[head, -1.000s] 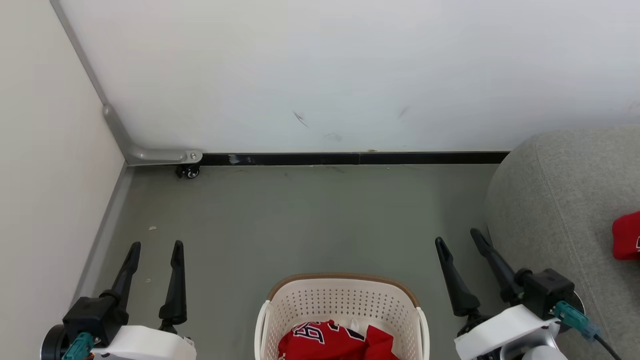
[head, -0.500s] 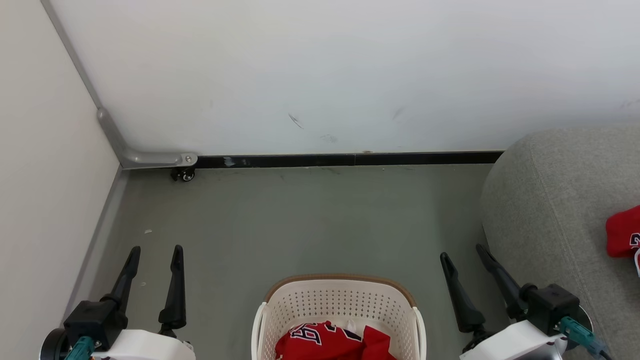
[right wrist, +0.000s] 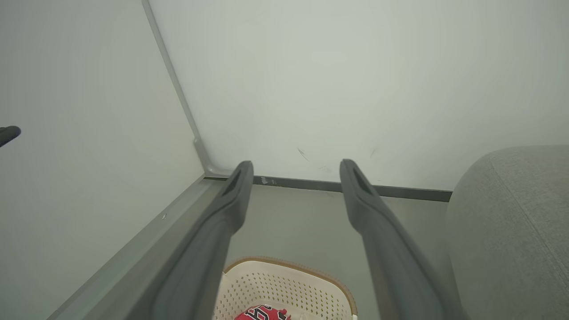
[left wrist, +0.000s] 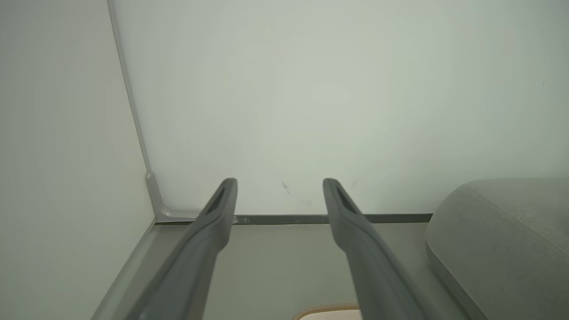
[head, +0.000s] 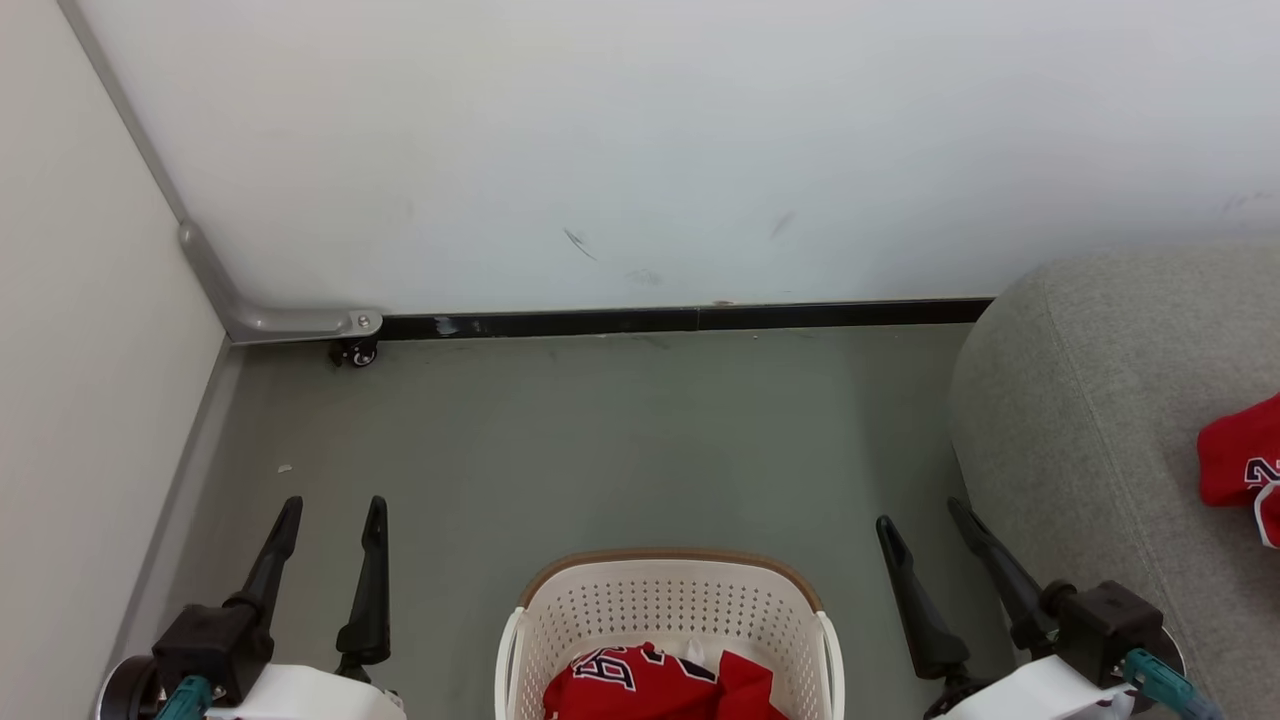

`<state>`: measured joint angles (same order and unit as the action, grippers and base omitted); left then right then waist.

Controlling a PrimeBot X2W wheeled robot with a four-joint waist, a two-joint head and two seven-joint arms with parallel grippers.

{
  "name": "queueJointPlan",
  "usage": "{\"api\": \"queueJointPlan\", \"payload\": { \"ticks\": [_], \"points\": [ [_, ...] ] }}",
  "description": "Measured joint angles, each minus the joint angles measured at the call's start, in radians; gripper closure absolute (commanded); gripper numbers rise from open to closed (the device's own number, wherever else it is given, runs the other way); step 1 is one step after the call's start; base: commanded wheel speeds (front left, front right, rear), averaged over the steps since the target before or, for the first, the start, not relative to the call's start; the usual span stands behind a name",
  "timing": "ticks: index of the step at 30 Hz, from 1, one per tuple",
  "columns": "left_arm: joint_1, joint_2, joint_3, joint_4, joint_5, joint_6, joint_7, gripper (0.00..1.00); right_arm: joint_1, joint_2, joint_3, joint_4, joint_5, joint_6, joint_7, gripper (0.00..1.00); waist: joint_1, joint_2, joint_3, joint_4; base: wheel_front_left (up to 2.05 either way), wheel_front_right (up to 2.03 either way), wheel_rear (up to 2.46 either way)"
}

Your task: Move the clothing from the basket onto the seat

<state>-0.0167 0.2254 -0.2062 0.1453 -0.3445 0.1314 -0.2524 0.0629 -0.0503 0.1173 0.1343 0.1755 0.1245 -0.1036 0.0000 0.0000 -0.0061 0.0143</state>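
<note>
Now both arms sit low, flanking the basket (head: 660, 556), nothing held.
Left gripper (head: 334, 508) and right gripper (head: 921, 516) point up the head view over the floor (head: 620, 440), jaws spread wide, empty. Red clothing (head: 650, 685) lies in the basket between them, touching neither. Seat (head: 1090, 400) is just beside the right gripper, with another red jersey (head: 1235, 455) on it.

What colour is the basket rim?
Brown rim, woven-look, on the cream basket; head view shows it best.
</note>
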Motion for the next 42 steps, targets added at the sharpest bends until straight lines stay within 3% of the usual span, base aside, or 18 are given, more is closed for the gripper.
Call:
{"api": "queueJointPlan", "payload": {
  "ticks": [42],
  "points": [
    [0.009, -0.018, -0.009, 0.010, 0.056, -0.045, 0.000, 0.00, 0.044, 0.002, -0.021, -0.104, 0.011, 0.000, 0.034, 0.00, 0.0000, 0.0000, 0.021, -0.045, 0.00, 0.00, 0.00]
  ]
}}
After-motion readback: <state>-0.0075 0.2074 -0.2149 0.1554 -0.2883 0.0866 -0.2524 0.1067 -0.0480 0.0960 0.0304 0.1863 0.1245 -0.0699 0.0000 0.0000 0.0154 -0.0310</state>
